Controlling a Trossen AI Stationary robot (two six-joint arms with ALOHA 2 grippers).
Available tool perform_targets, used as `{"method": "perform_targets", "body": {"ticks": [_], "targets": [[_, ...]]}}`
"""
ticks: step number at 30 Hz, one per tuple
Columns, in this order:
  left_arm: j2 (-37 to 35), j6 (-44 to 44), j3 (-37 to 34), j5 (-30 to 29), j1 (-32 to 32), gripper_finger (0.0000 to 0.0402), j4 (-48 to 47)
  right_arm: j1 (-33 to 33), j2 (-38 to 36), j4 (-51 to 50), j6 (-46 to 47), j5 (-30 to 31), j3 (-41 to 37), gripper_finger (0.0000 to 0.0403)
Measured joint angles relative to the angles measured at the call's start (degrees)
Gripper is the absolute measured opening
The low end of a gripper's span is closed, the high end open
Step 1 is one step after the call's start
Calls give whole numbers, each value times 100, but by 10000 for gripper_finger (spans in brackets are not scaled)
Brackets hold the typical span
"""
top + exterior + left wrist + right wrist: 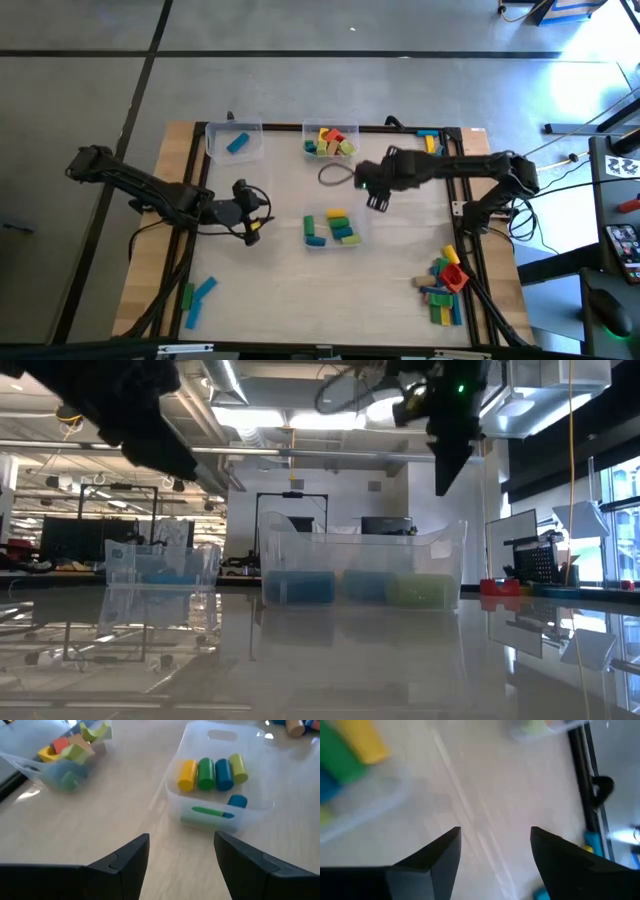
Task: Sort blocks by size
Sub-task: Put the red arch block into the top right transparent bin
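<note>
The left gripper [250, 215] hangs over the table [270, 270] left of centre, its fingers [125, 862] spread with nothing between them, facing the middle tub [331, 229]. The right gripper [377, 200] is raised above the table between the middle tub and the far centre tub [331, 142]; its fingers [437, 855] are also spread and carry nothing.

Location of the blocks:

- Middle tub: four round blocks [212, 772] lie side by side, yellow, green, blue and yellow-green, with a blue block and a green block along the tub's left side
- Far centre tub: a mixed pile [330, 141] of yellow, red, orange and green pieces
- Far left tub [233, 141]: one blue block [237, 144]
- Near right corner of the table: a loose heap [445, 282] of red, orange, blue, green and yellow blocks
- Near left corner: a green block [187, 294] and two blue blocks [203, 290] lying on the bare surface
- Far right edge: a few loose blocks [430, 141] beside the frame

In the low view the middle tub [362, 565] shows blue and green blocks through its clear front wall
</note>
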Motion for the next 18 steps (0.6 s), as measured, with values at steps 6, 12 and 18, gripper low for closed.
{"method": "perform_targets", "body": {"ticks": [6, 12, 18], "targets": [[0, -145, -75, -2, -33, 218, 7, -985, 0, 7, -599, -282, -209, 237], [0, -142, -75, -2, -33, 218, 16, -1966, 0, 348, -532, -388, -533, 237], [0, -143, -75, -2, -33, 218, 18, -2837, 0, 694, 408, -600, -943, 237]]}}
